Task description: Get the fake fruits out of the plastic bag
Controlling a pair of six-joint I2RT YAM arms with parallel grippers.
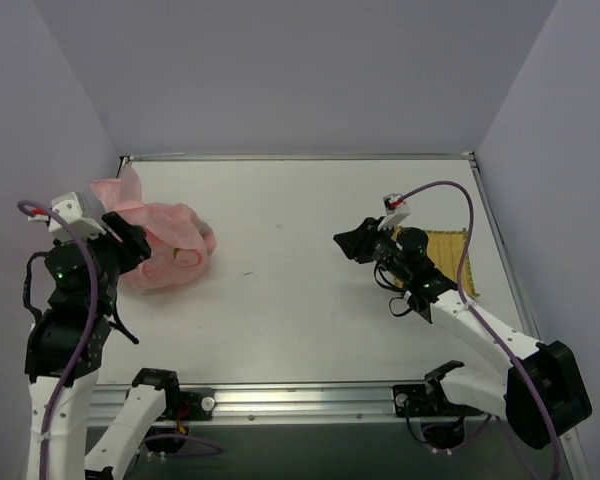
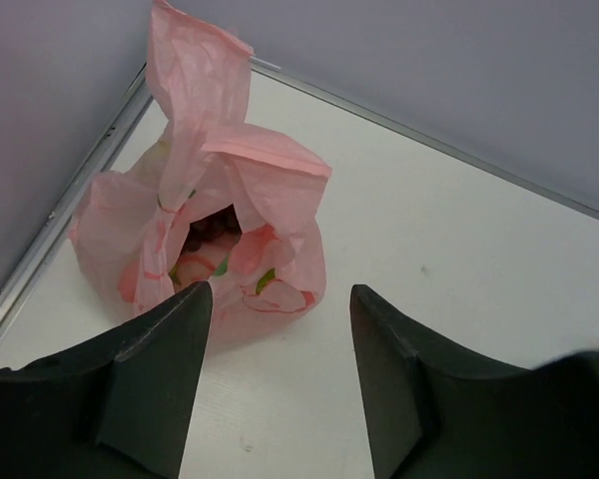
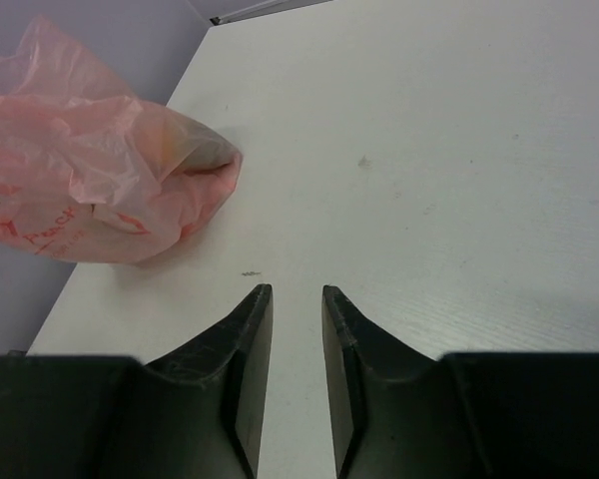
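I'm pointing my wide, empty left tool (image 2: 280, 299) at the crinkly pink plastic bag (image 2: 280, 195) just ahead, centre-left of the frame — my narrow right tool (image 3: 296, 295) is sitting well apart.

Spread tool (image 2: 281, 294) — plastic bag (image 2: 242, 165) just beyond

Thin, translucent pink plastic bag (image 1: 165, 252), crumpled in a low heap at the middle left of the top view, one handle standing up toward the upper left. Mouth partly open in the left wrist view. Fake fruits (image 2: 212, 228) inside, seen only as dark red and green patches.
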